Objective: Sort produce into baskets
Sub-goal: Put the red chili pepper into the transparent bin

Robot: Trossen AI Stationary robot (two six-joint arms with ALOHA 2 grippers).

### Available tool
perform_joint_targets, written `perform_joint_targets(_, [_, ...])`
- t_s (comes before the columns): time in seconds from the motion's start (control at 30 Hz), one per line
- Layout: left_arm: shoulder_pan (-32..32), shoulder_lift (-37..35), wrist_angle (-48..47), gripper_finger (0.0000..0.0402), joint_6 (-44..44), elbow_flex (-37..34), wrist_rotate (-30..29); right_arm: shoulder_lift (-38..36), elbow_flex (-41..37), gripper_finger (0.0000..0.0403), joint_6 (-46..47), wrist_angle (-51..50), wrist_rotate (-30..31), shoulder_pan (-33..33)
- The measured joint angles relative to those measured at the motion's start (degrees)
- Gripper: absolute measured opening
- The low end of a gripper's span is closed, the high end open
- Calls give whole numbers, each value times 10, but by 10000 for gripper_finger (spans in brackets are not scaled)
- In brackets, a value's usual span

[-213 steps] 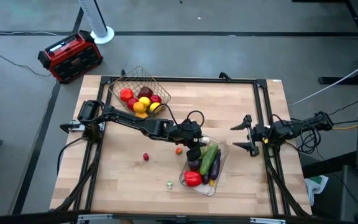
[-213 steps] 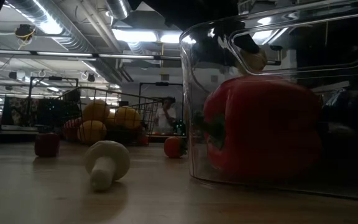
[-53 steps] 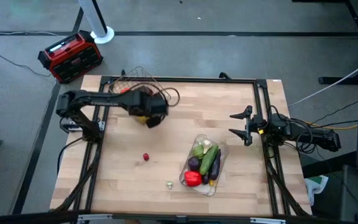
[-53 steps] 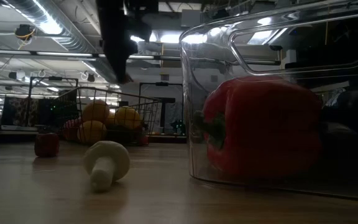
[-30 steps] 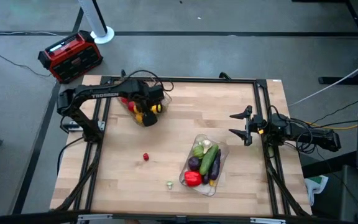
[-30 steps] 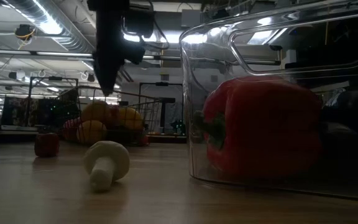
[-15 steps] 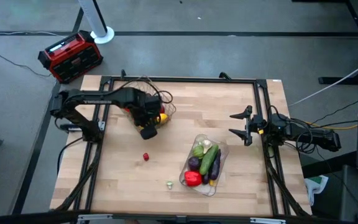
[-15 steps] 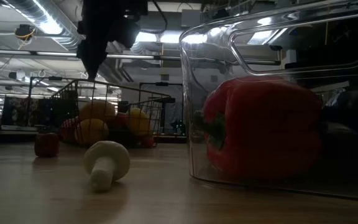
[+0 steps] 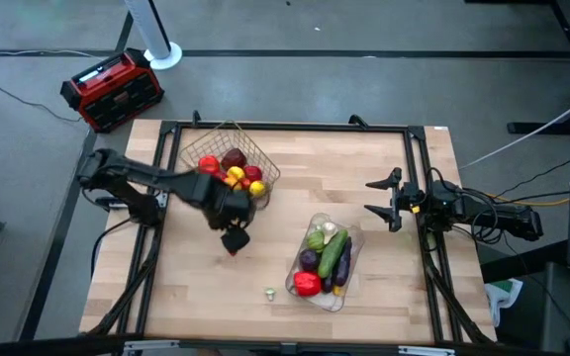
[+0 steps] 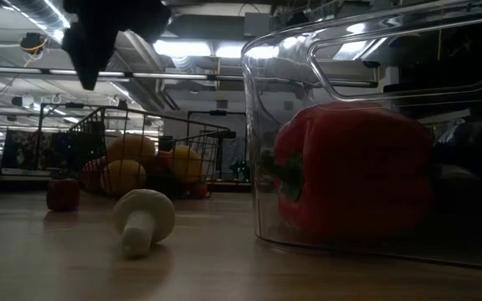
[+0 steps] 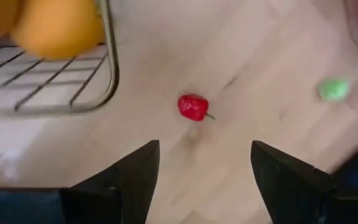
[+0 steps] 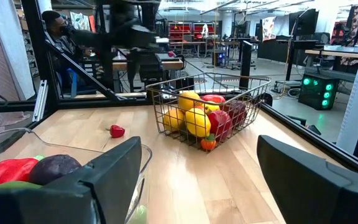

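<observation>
Produce is split three ways around the square bronze wire-mesh basket (image 9: 228,163), which sits toward the table's far left and holds round red, yellow and orange toy fruits (image 9: 234,175). Above the bare wooden table (image 9: 384,188), just on the near side of that basket, hangs the left gripper (image 9: 234,239), its two dark fingers (image 11: 129,180) spread apart with nothing between them; the left wrist view looks down between them at a small red toy fruit with a stem (image 11: 192,107) lying on the wood just outside the basket's rim. Nearer the front edge than the basket lies a small pale green-white mushroom-shaped toy (image 9: 269,293). To the right of the basket and nearer the front stands the clear rounded-rectangle plastic tray (image 9: 350,237), holding a green cucumber (image 9: 332,255), purple eggplants (image 9: 309,260), a red pepper (image 9: 307,284) and a pale green piece. Well to the right of the basket, at the table's right edge, waits the right gripper (image 9: 384,201), fingers wide and empty.
</observation>
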Motion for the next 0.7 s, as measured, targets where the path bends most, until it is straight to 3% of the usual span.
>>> perform_joint_targets(0.2, [-103, 2, 58, 247, -205, -49, -111, 0, 0, 317, 0, 0, 0, 0])
perform_joint_targets(0.43, [-159, 2, 232, 247, -423, -172, -123, 0, 0, 317, 0, 0, 0, 0])
perform_joint_targets(0.7, [-167, 2, 364, 247, -507, -268, -134, 0, 0, 317, 0, 0, 0, 0])
